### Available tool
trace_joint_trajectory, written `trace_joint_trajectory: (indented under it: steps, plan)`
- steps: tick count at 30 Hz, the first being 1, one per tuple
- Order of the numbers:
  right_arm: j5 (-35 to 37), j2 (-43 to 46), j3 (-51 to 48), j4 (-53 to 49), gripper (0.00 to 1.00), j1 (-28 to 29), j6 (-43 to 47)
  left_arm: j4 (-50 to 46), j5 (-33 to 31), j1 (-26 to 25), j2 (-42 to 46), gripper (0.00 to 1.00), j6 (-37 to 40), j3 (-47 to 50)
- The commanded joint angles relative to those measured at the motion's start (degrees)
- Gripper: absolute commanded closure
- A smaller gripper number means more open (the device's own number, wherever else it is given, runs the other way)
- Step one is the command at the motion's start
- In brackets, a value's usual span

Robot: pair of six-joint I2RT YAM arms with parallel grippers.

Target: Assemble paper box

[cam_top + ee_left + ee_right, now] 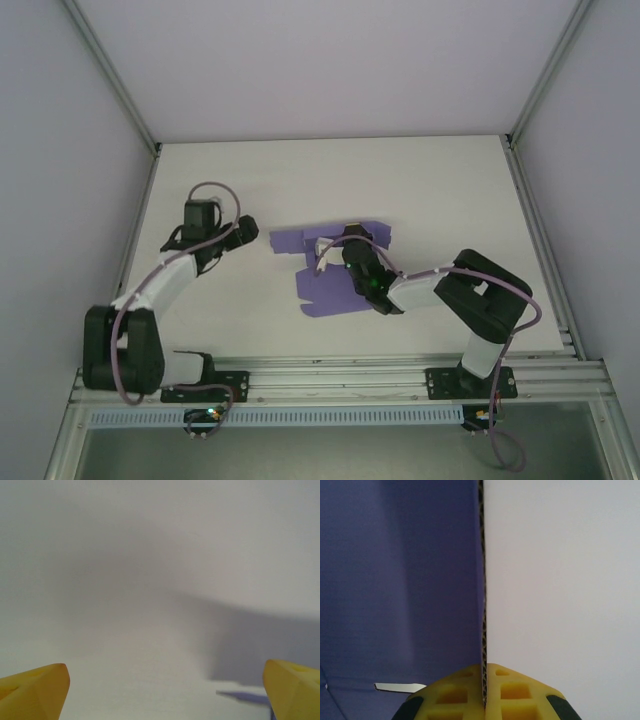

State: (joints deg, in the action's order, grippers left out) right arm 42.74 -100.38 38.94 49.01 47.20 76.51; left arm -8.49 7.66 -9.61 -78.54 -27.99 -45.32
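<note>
Right gripper (484, 675) pressed together on raised flap of paper box (322, 292), card edge clamped between yellow fingers. Purple sheet lies mid worktop (440, 190), mostly flat, other flaps spread out to left and near side. Left gripper (165, 692) spread wide, holding nothing, just left of sheet's far-left flap, not touching it. Sliver of purple card shows beside one finger.
</note>
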Motion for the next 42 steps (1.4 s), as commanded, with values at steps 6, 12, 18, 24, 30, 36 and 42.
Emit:
trace_joint_trajectory:
  steps: [6,12,18,24,30,36,42]
  plan:
    - [1.56,1.48,2.12,-5.19,1.00,0.32,-5.45,6.48,10.45,-4.74,-13.74,0.16,10.76,-7.57]
    - [3.00,1.73,3.28,-9.63,1.00,0.00,-8.75,12.24,16.41,-10.09,-13.72,0.42,12.85,-4.00]
    - [3.36,2.15,4.96,-16.59,1.00,-0.11,-13.50,14.56,15.77,-16.58,-11.31,0.55,14.11,0.63]
    - [3.11,2.48,5.46,-20.11,1.00,-0.12,-16.50,19.74,16.03,-18.85,-9.54,0.56,14.59,5.17]
    - [3.78,2.76,5.61,-21.91,1.00,-0.01,-17.29,25.67,13.70,-20.37,-9.10,0.53,18.35,9.06]
    - [2.41,4.02,5.59,-25.16,1.00,1.14,-18.13,31.70,13.22,-21.30,-8.76,0.51,21.67,11.78]
    - [4.10,4.43,5.72,-25.07,1.00,1.10,-17.40,35.48,2.86,-21.48,-1.42,0.39,15.20,18.79]
